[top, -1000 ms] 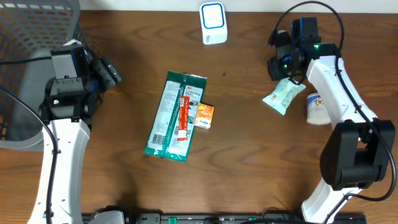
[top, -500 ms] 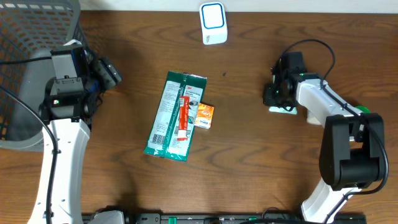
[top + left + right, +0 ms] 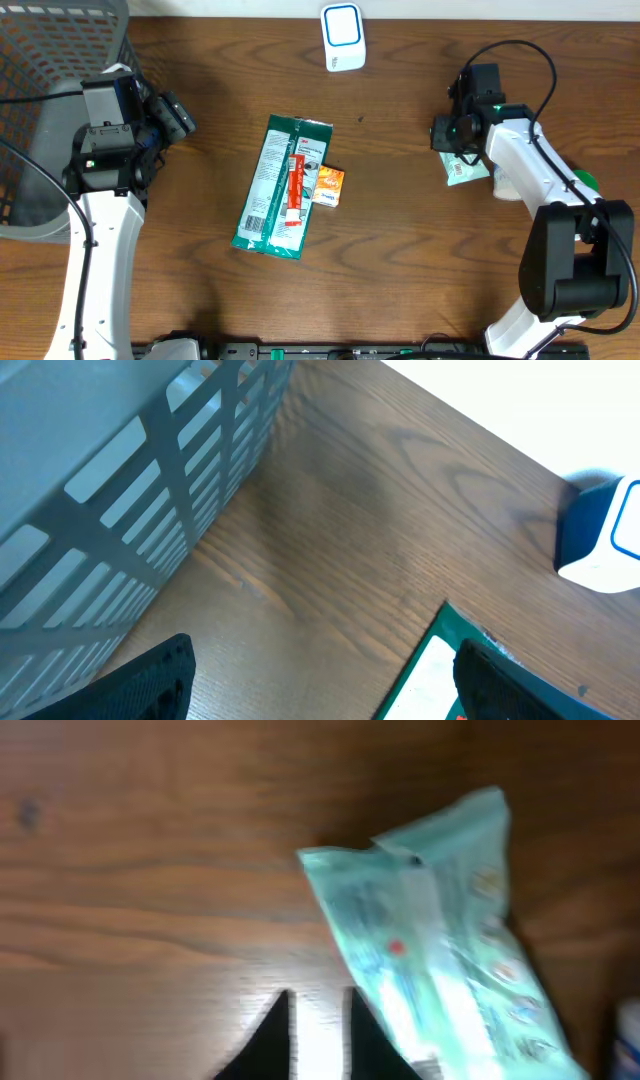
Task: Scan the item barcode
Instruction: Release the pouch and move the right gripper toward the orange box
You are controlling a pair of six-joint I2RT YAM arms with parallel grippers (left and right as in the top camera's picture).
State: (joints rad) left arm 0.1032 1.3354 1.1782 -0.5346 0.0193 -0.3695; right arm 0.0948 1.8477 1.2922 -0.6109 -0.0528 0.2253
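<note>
- In the right wrist view, which is coming through badly blurred, I am seeing the right gripper (image 3: 320, 1038) low over the table (image 3: 400, 260). Its fingertips (image 3: 268, 1050) are standing nearly together at the bottom edge with a slim bright gap between them.
- The pale green packet (image 3: 465, 171) is running down past the right-hand fingertip. I cannot tell whether the jaws are pinching its edge or sitting clear of it.
- In the overhead view the packet is lying at the right of the frame with the right arm crossing part of it. Its print is reading too soft for me to make out.
- The scanner (image 3: 342, 38) is sitting at the top centre of the overhead frame, well apart from the packet. The left wrist view is cutting it off at the right edge.
- A white container (image 3: 503, 187) is peeking out from under the right arm, mostly hidden.
- The left gripper (image 3: 325, 680) is hanging beside the grey basket (image 3: 120, 490) at the upper left, jaws spread wide and carrying nothing. Only its two tips are showing in its own view.
- A long green pack (image 3: 270, 200) is lying mid-table with a red and white tube (image 3: 296, 190) on it and a small orange packet (image 3: 327, 187) touching its side.
</note>
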